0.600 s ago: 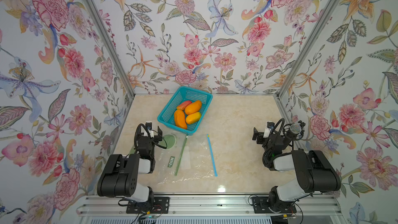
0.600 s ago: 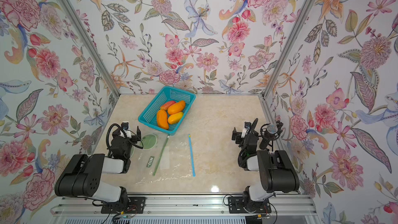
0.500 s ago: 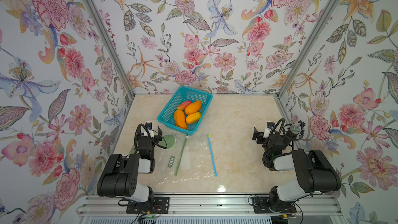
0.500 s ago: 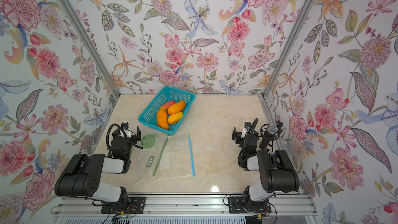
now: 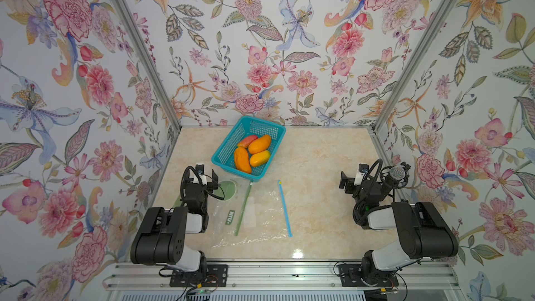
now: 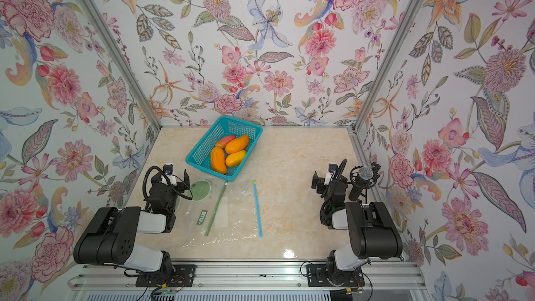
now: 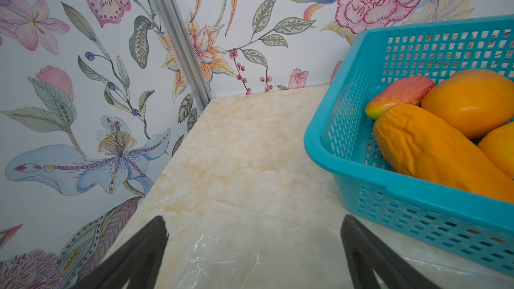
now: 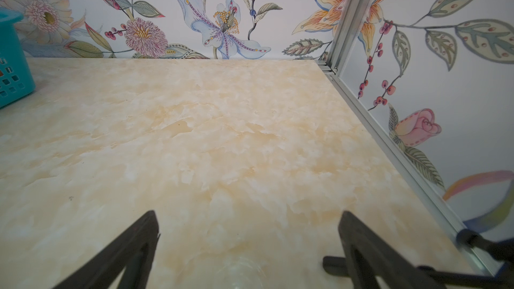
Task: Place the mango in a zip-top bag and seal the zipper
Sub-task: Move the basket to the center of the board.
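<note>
A: Has anything shifted since a moment ago?
B: We see no change. Left tool (image 7: 253, 222) and right tool (image 8: 250, 216) both gape wide and empty over the table (image 5: 318, 163).
A: Mango (image 5: 242, 160)?
B: It sits in the teal basket (image 5: 227, 147) with three others. The zip-top bag (image 5: 260, 215) lies flat and unfilled. We judge the task unstarted.

basket (image 5: 223, 154) rim walls mangoes (image 5: 242, 160), top open

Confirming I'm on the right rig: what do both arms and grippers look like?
The left arm and right arm match: boxy black housings, white links, black cables looping near the wrists. The left gripper and right gripper have dark, tapering fingers.
</note>
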Action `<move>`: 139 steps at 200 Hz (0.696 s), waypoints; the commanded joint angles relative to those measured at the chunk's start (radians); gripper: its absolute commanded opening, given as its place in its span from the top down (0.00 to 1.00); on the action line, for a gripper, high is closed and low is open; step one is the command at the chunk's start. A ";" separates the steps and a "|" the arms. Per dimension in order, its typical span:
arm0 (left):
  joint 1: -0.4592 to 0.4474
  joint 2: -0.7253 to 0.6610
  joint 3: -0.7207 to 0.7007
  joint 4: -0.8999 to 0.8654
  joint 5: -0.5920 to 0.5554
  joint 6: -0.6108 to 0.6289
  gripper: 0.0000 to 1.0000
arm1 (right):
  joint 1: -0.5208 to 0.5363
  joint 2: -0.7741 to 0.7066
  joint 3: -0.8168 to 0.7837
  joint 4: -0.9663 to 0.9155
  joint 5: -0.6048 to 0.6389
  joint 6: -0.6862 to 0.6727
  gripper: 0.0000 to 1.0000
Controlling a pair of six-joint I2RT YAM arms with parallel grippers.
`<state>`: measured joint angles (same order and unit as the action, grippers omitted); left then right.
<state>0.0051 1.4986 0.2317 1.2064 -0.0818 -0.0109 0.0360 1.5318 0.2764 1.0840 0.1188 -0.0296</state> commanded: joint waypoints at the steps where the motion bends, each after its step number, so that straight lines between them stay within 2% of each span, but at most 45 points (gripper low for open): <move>1: -0.008 0.003 0.014 0.016 0.013 0.000 0.01 | -0.002 -0.034 0.009 -0.009 -0.006 0.005 0.00; 26: -0.008 -0.001 0.014 0.013 0.003 -0.003 0.01 | -0.002 -0.030 0.011 -0.007 0.013 0.012 0.00; 57: -0.008 -0.091 0.098 -0.202 -0.023 -0.015 0.01 | 0.008 -0.114 0.027 -0.105 0.070 0.018 0.00; 78: -0.008 -0.163 0.107 -0.265 -0.051 -0.024 0.01 | 0.008 -0.220 0.076 -0.270 0.107 0.035 0.00; 103: -0.008 -0.251 0.137 -0.337 -0.098 -0.064 0.01 | 0.011 -0.312 0.198 -0.546 0.127 0.136 0.00; 122: -0.009 -0.282 0.195 -0.427 -0.102 -0.110 0.01 | 0.045 -0.305 0.357 -0.807 0.142 0.209 0.00; 139: -0.014 -0.309 0.208 -0.450 -0.130 -0.160 0.01 | 0.123 -0.264 0.482 -0.948 0.161 0.240 0.08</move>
<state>0.0017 1.2297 0.3996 0.8536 -0.1566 -0.0845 0.0788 1.2400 0.6197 0.4568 0.2348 0.1146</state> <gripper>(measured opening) 0.990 0.951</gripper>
